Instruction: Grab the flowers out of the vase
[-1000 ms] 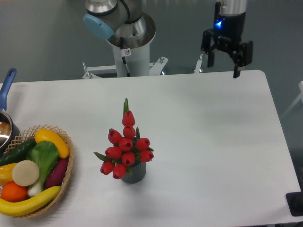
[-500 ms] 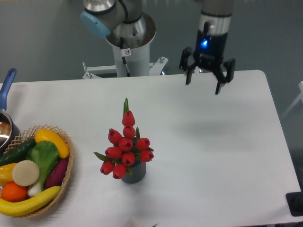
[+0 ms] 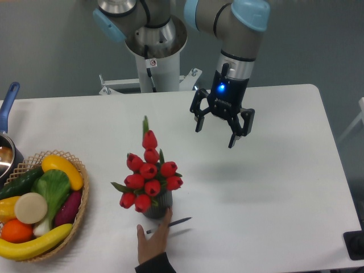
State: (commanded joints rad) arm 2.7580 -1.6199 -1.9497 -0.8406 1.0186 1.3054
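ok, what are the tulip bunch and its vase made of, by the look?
Red tulip bunch with green leaves: likely plastic or foam; the buds look identical, smooth and evenly coloured. Small dark grey ribbed vase: matte, probably plastic or ceramic; cannot tell which.

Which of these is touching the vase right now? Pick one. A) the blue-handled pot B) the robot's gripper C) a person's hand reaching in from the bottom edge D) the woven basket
C: a person's hand reaches in from the bottom edge with its fingertips at the base of the vase, while the gripper hangs open off to the right, apart from the flowers.
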